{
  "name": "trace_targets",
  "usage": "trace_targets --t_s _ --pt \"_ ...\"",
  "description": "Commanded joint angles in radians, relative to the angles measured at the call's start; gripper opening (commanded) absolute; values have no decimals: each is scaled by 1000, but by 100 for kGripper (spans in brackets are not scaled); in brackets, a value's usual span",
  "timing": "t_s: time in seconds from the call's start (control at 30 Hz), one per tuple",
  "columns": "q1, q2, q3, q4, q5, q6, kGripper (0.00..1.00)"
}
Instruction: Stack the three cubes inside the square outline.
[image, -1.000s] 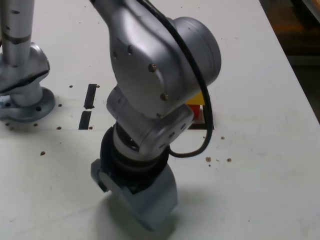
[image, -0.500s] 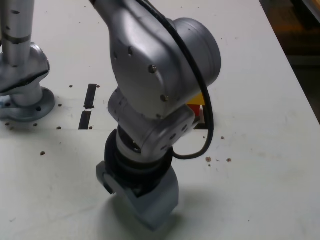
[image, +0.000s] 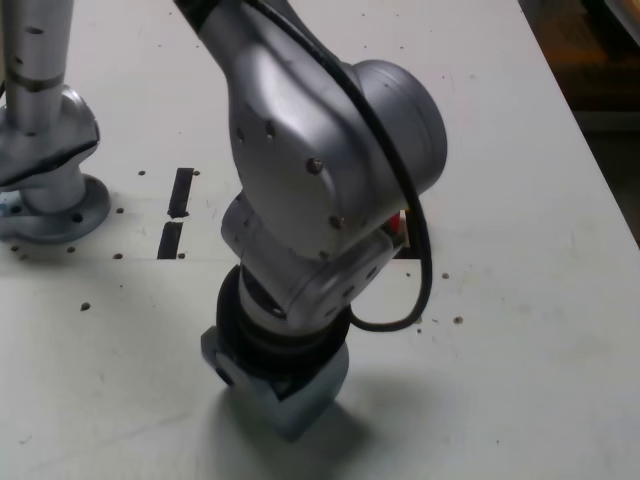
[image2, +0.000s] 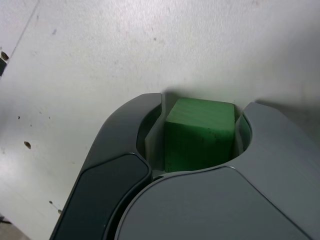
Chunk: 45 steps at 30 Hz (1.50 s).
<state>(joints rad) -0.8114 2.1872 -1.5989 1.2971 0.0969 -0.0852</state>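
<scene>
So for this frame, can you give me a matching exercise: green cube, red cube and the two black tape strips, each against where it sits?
Things:
1. green cube
2. red cube
3. two black tape strips

Places:
A. mostly hidden behind the arm in the exterior view
B. in the open on the table, to the exterior view's left of the arm
C. between the jaws in the wrist view

Pairs: 1-C, 2-A, 3-B

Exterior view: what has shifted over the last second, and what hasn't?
The grey gripper has come down toward the white table; the arm now hides the yellow cube. The wrist view shows the small matte green cube between its jaws. The two short black tape strips stayed put.
</scene>
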Motion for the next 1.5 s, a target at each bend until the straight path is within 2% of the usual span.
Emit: trace_targets --t_s 0.0,0.23,0.37,0.43,0.57,0.63,0.83,0.97,1.1,1.27,1.47 --pt "0 0 -2 0 9 -7 29" --pt "0 -26 -13 3 26 -25 12" --pt "10 -52 -32 28 29 -27 7" --pt "28 -71 -65 91 24 -27 6" --pt "110 -138 -175 288 -1 -35 5" --pt "168 -178 -213 334 -21 -45 3" --pt "370 -246 -255 341 -72 -78 2" --pt "487 -239 -242 341 -78 -74 2" --pt "574 -211 -237 341 -64 -59 2" --pt "627 -149 -255 341 -52 -54 2" --pt "641 -96 -302 341 -45 -54 2"
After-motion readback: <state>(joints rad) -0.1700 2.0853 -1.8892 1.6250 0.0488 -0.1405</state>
